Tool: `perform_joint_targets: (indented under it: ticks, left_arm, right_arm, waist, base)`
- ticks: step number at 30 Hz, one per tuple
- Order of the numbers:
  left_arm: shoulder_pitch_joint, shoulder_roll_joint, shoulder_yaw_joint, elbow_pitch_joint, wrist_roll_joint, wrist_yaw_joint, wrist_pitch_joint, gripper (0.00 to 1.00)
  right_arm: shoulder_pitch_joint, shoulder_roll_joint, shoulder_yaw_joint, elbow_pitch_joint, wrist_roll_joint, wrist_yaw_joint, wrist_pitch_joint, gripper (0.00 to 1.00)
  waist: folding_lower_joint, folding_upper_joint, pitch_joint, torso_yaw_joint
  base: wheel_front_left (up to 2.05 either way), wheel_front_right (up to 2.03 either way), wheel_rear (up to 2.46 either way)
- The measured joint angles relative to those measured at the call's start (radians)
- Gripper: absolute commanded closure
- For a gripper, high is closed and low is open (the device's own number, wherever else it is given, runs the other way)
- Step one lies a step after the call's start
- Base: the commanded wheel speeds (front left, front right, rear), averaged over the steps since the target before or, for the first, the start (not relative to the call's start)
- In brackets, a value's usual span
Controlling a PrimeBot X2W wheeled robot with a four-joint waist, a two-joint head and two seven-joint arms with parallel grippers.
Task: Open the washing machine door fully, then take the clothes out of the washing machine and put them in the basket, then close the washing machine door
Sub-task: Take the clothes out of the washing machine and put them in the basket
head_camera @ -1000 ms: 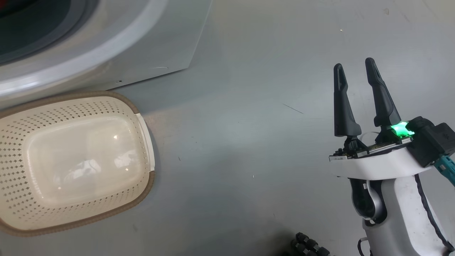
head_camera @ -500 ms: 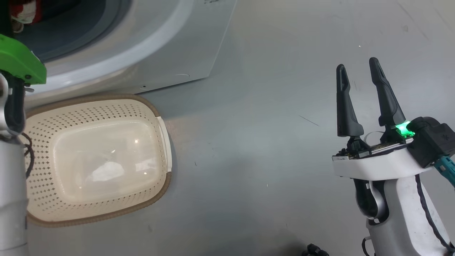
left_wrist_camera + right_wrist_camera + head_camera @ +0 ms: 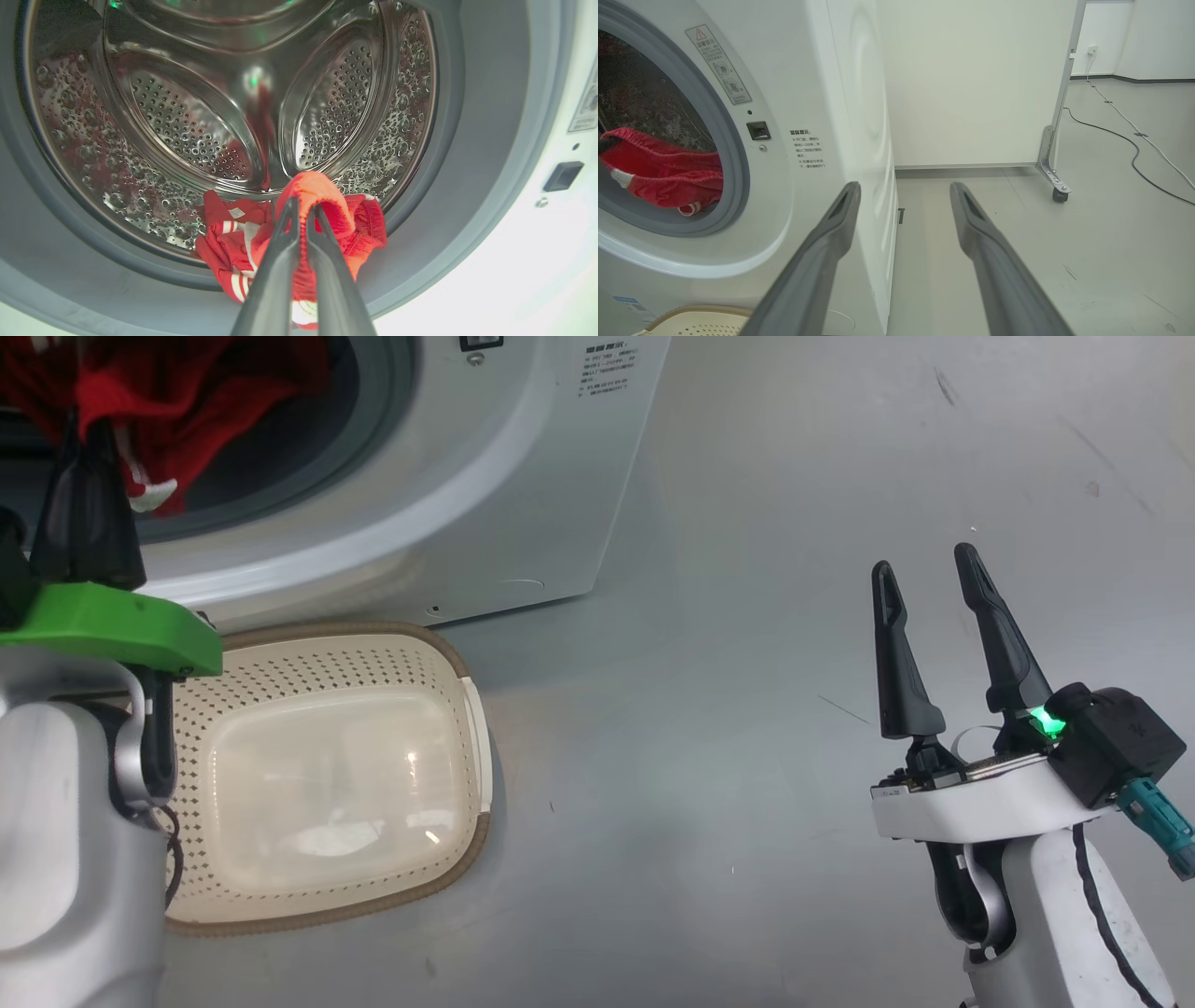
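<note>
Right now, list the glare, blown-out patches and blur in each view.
Head view: bright glints inside the basket. Left wrist view: the washing machine front burns out white at lower right; the drum mirrors the red clothes. Right wrist view: the open right pincer looks soft up close.

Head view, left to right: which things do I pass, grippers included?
left gripper, shut on the clothes → basket → bare floor → right gripper, open
</note>
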Motion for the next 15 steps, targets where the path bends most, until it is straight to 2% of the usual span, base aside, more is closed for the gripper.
perform_joint_targets:
  ticks: [15]
  left_arm:
    - [0.166, -0.069, -0.035, -0.079, 0.036, 0.038, -0.167, 1.0]
  right_arm:
    - [0.086, 0.0, 0.004, 0.025, -0.032, 0.01, 0.0, 0.0]
  waist:
    - [0.0, 0.0, -0.128, 0.05]
  base:
    - [0.0, 0.0, 0.0]
